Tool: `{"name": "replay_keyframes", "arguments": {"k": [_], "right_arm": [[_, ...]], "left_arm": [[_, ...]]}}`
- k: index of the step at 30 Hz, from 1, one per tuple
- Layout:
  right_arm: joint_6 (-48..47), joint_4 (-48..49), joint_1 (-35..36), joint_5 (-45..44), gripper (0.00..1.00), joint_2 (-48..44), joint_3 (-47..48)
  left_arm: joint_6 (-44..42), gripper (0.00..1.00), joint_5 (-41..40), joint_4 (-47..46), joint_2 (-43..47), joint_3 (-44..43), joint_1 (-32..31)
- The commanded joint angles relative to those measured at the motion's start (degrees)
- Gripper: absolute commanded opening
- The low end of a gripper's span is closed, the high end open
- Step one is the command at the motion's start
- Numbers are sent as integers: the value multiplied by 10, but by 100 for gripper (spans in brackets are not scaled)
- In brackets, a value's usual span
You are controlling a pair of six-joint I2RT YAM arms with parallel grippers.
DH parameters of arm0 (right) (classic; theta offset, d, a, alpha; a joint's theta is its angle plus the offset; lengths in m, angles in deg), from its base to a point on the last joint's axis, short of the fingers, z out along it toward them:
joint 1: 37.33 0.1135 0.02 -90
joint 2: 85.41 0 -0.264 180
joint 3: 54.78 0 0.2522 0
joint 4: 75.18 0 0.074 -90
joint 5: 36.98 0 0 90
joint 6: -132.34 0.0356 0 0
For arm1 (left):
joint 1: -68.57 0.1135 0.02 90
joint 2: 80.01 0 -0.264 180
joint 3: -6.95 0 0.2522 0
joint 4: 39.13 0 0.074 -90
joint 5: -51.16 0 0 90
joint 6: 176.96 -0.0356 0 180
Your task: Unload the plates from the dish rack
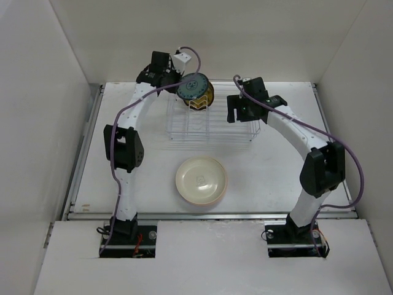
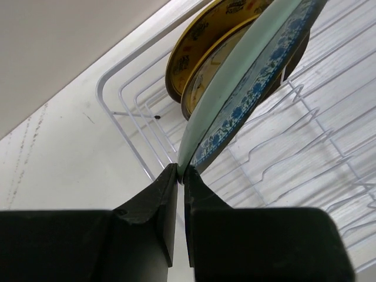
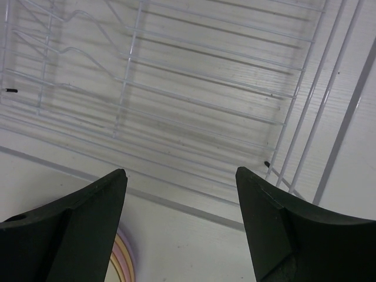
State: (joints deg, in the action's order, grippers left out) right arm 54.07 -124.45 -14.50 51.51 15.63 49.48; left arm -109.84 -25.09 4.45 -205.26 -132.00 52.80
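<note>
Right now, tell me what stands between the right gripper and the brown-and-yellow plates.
Only empty wire dividers of the dish rack; the top view shows nothing else between the right gripper and the brown-and-yellow plates.

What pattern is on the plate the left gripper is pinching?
The plate is pale teal with blue floral print, clearest in left wrist view.

Overhead and close wrist views share dish rack (image 1: 215, 123).

At rack (image 1: 234, 131), teal plate (image 1: 192, 85), apparently in left pincer (image 1: 178, 81)
</note>
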Motion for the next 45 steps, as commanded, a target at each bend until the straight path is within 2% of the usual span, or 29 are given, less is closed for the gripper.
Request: {"name": "replay_keyframes", "arguments": {"k": [1,5,9,12,14,16,17,19,23,26,29,30,36,45], "right_arm": [[-5,21,-4,25,81,-5,18],[-5,21,-4,12,81,-5,18],[-5,33,-4,17,81,0,34],[-5,47,-4,25,78,34,83],[-5,62,-4,42,76,54,131],[-5,68,-4,49,73,111,192],[-5,69,-4,49,73,111,215],[-5,69,-4,49,69,162,258],[-10,91,-4,56,53,240,332],[-15,106,-4,56,48,289,375],[-21,136,-9,69,48,311,387],[-21,145,-9,75,48,319,387],[-21,192,-15,92,48,356,387],[-15,221,-20,108,49,435,441]], "left_arm": [[55,0,37,-3,45,-21,8],[88,0,37,-8,51,-36,20],[132,0,52,30,65,-41,40],[164,0,72,80,84,-48,74],[187,0,114,109,98,-48,111],[193,0,161,177,111,-37,151],[193,0,173,177,111,-37,152],[180,0,189,240,116,-29,193],[144,0,200,325,122,20,257],[85,0,208,390,110,69,282],[42,0,202,442,87,120,289],[22,0,196,443,82,135,289],[34,0,153,379,75,259,295],[34,0,138,373,26,290,295]]}}
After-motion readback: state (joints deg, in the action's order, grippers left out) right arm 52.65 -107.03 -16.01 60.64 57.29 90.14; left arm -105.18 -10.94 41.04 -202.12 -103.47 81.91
